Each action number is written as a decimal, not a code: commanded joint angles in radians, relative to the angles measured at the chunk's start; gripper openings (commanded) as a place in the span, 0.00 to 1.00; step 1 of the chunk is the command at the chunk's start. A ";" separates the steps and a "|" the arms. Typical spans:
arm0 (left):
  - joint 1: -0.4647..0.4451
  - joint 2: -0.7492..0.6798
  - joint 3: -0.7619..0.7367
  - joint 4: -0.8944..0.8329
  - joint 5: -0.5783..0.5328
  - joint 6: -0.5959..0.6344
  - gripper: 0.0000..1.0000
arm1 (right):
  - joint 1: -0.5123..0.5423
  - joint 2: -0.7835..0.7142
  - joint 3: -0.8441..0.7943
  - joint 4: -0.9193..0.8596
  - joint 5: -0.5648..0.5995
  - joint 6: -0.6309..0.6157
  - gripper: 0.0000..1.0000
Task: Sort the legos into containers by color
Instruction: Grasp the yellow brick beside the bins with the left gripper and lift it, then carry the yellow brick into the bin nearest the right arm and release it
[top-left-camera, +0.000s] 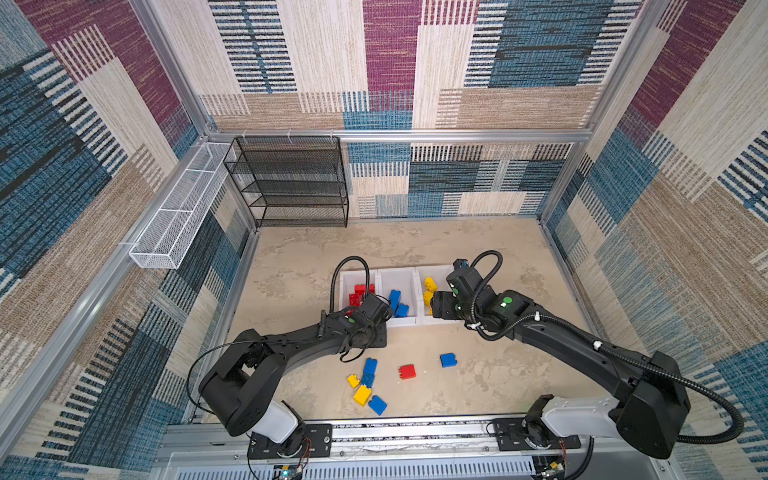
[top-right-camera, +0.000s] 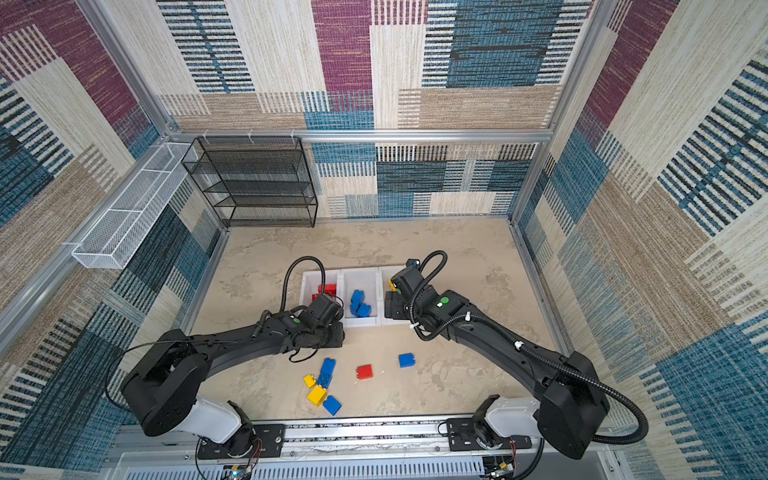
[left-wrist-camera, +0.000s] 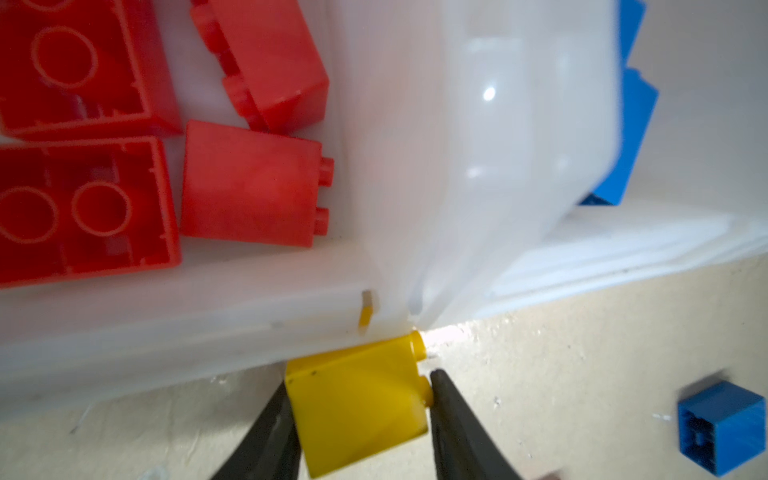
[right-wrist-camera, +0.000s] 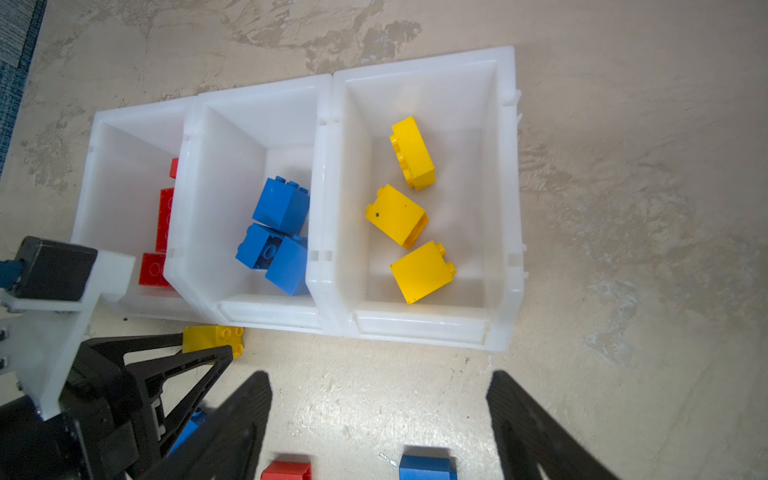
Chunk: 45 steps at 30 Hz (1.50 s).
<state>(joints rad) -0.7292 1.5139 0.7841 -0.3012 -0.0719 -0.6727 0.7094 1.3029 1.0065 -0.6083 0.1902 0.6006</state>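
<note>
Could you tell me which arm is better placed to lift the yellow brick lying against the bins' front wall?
Left: the left fingers touch the yellow brick on both sides; the right fingers stand open and empty farther off.

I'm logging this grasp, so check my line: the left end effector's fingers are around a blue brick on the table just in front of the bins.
Wrong colour. The left end effector has its fingers around a yellow brick, not a blue one, as the left wrist view shows. It does lie on the table just in front of the bins.
</note>
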 joint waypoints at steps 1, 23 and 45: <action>-0.003 -0.023 -0.009 0.005 0.015 0.019 0.44 | 0.000 0.000 -0.003 0.018 0.000 0.008 0.84; -0.101 0.229 0.518 -0.060 0.173 0.231 0.43 | -0.164 -0.326 -0.108 -0.084 0.070 0.051 0.84; -0.097 0.523 0.839 -0.088 0.161 0.292 0.62 | -0.165 -0.381 -0.122 -0.140 0.041 0.071 0.84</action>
<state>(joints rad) -0.8291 2.0598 1.6318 -0.3824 0.1081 -0.4149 0.5457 0.9207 0.8871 -0.7593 0.2344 0.6628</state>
